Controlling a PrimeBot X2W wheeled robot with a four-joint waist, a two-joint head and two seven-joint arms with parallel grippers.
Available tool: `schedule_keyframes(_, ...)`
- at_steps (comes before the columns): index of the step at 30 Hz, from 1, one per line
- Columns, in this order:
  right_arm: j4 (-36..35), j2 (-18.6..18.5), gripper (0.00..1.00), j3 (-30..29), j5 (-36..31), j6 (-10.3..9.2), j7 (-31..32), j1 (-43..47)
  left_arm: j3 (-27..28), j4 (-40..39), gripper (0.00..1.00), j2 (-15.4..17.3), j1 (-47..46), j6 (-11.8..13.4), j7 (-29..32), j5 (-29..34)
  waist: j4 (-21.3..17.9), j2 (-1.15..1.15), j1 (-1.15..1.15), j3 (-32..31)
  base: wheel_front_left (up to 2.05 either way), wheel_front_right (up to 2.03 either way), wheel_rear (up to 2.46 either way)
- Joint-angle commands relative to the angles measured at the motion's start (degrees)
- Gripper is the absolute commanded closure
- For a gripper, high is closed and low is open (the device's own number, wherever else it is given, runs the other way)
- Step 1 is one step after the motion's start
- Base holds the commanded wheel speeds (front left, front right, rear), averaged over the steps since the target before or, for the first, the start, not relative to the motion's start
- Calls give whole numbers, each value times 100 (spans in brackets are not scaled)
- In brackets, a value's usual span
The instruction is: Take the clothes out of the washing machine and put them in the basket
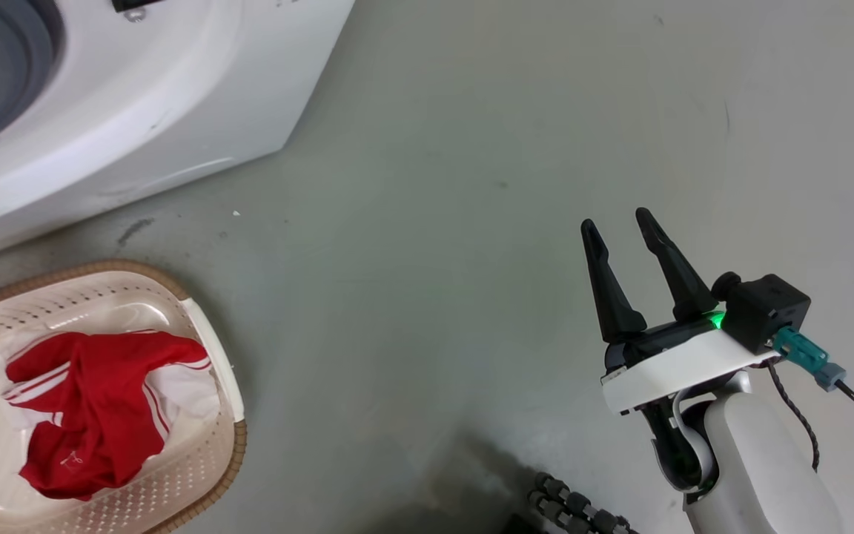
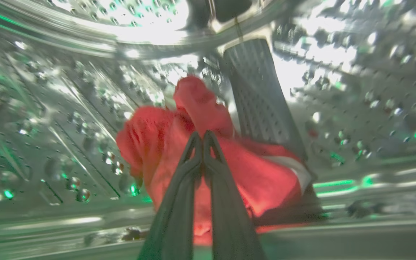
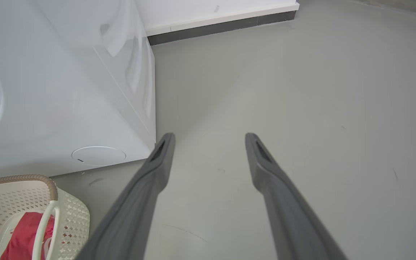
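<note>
Inside the washing machine's (image 1: 138,111) perforated steel drum (image 2: 49,108), a red garment with a white panel (image 2: 258,173) lies bunched on the drum floor. My left gripper (image 2: 202,136) has its fingers pressed together on a raised fold of that garment; the view is blurred. A second red garment with white stripes (image 1: 93,408) lies in the cream basket (image 1: 208,348) on the floor before the washer. My right gripper (image 1: 623,226) hangs open over bare floor to the right of the basket, nothing between its fingers (image 3: 161,159).
A ribbed grey drum paddle (image 2: 258,97) stands just right of the garment. The washer's white side (image 3: 67,90) and the basket (image 3: 74,216) are left of my right gripper. Grey floor (image 1: 471,222) spreads right, with a skirting board (image 3: 222,25) behind.
</note>
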Motion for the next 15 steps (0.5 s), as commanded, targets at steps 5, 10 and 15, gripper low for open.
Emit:
schedule_keyframes(5,15,5,0,-126,-162,-4,-13,109,163,70,100,-256,424,132,-1058,-237,170,0,-1,-462,0,0,0)
schedule_keyframes(10,57,4,0,-190,-266,-4,-13,207,290,266,100,-481,892,220,-1983,-410,267,0,-1,-856,0,0,0)
schedule_keyframes(15,118,3,0,-220,-407,-4,-13,344,396,451,100,-724,1407,282,-2867,-583,393,0,-1,-1315,0,0,0)
